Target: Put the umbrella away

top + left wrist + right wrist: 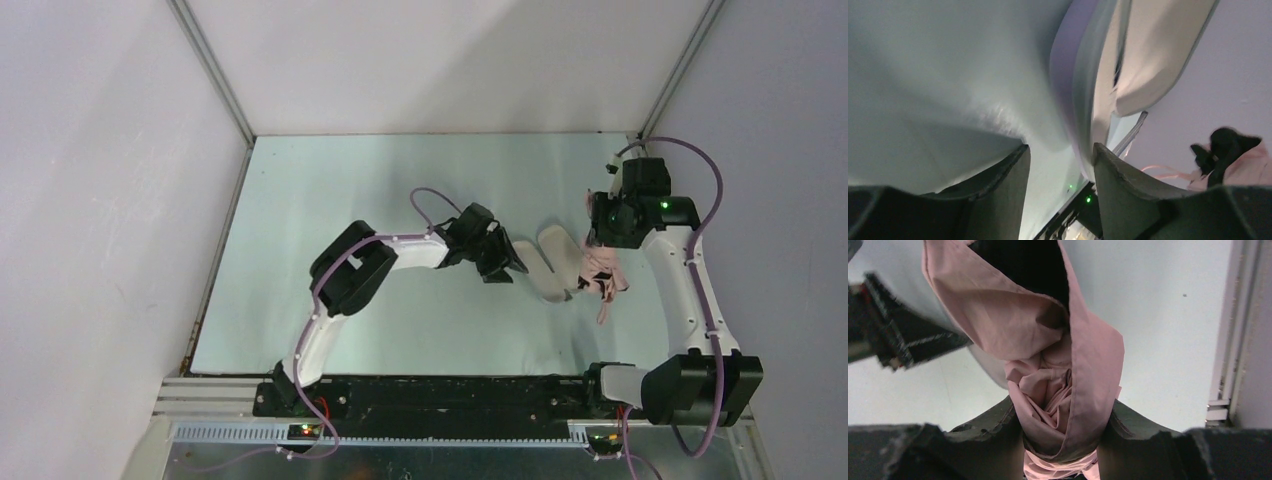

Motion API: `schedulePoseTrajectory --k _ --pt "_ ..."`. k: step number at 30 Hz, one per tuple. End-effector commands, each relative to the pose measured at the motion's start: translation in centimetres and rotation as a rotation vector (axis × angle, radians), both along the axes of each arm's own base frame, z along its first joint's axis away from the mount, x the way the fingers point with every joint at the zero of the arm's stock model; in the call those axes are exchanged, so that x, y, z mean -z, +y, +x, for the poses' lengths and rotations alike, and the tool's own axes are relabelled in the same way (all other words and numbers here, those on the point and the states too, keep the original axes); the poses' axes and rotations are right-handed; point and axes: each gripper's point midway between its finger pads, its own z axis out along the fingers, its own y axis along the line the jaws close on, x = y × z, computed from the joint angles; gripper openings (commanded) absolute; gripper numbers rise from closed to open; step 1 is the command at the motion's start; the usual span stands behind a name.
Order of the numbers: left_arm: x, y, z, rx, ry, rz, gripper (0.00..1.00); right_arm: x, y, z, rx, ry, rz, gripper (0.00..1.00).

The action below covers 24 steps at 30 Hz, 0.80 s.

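Note:
The umbrella (604, 274) is a bunched pale pink canopy with a black underside, hanging from my right gripper (598, 252) at the table's right side. In the right wrist view my right gripper (1060, 426) is shut on the umbrella's fabric (1048, 340). The beige hard case (548, 264) lies open in two halves just left of the umbrella. My left gripper (505, 266) is at the case's left half. In the left wrist view my left gripper (1060, 165) is open, and the case's rim (1083, 100) runs down beside the right finger (1118, 185). The umbrella (1250, 160) shows far right there.
The pale green table (330, 250) is boxed in by white walls with metal corner posts (215, 70). A metal rail (1233, 340) runs close to the right of my right gripper. My left gripper's black body (893, 340) shows at the left of the right wrist view.

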Motion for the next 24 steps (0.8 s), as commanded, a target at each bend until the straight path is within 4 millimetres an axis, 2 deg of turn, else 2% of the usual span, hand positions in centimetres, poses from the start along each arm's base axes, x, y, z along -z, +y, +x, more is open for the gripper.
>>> schedulePoseTrajectory --k 1,2,3,4,5,6,7,9,10,13,16,17,20,21,24 --pt "0.8 -0.7 2.5 0.012 -0.043 0.05 0.53 -0.3 2.8 0.5 -0.14 -0.02 0.098 0.04" --pt "0.5 -1.1 2.8 0.031 -0.047 0.026 0.5 0.2 3.6 0.3 -0.166 0.004 0.127 0.04" --pt "1.2 -1.0 3.4 0.04 -0.046 0.021 0.43 0.4 3.9 0.2 -0.178 0.018 0.138 0.02" --pt "0.9 -1.2 3.7 0.061 -0.048 -0.004 0.41 0.8 4.8 0.0 -0.206 0.039 0.154 0.01" --pt "1.1 -0.8 4.5 0.068 -0.062 -0.017 0.34 1.1 5.3 -0.1 -0.218 0.052 0.159 0.0" --pt "1.0 -0.7 4.5 0.092 -0.061 -0.035 0.29 1.6 6.0 -0.3 -0.239 0.066 0.162 0.0" --pt "1.1 0.1 5.3 0.101 -0.075 -0.031 0.18 1.8 6.3 -0.4 -0.248 0.073 0.165 0.0" --pt "1.5 1.6 5.4 0.154 -0.087 -0.001 0.04 2.4 7.5 -0.6 -0.276 0.092 0.185 0.0" --pt "1.5 2.7 4.9 0.203 -0.102 0.03 0.01 2.8 8.2 -0.8 -0.3 0.107 0.195 0.0" --pt "1.4 5.7 4.1 0.302 -0.139 0.097 0.0 3.9 11.4 -2.0 -0.403 0.193 0.3 0.0" --pt "1.3 9.2 2.4 0.413 -0.162 0.208 0.01 4.6 14.0 -3.0 -0.444 0.274 0.409 0.0" --pt "1.6 9.9 2.0 0.423 -0.159 0.236 0.01 4.7 15.4 -3.5 -0.456 0.31 0.47 0.0" --pt "1.3 11.0 0.9 0.433 -0.155 0.252 0.04 5.4 18.4 -4.2 -0.478 0.383 0.559 0.0" --pt "1.8 11.4 0.4 0.43 -0.14 0.257 0.04 5.5 19.5 -4.2 -0.482 0.391 0.574 0.0" --pt "1.3 11.2 0.3 0.393 -0.157 0.226 0.05 6.8 21.8 -3.7 -0.451 0.448 0.633 0.0"
